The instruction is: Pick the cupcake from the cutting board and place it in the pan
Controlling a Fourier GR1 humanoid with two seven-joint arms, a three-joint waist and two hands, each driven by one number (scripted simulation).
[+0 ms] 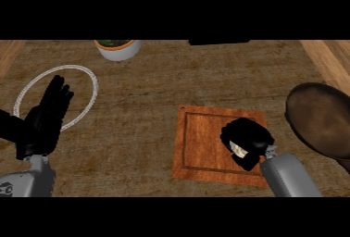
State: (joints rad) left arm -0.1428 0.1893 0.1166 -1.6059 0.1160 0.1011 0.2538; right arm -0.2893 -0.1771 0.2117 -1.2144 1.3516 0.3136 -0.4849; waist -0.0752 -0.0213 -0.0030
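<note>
While curled, right hand (247, 139) seemingly hides cupcake (240, 149) (over cutting board (198, 152)).

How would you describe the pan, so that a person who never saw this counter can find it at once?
Start from the wooden cutting board in the middle of the counter, where the right hand is curled. Go from there to the view's right edge: the pan lies there, partly cut off. It is the only dark brown round dish; the white pot and white ring are far to the left.
</note>
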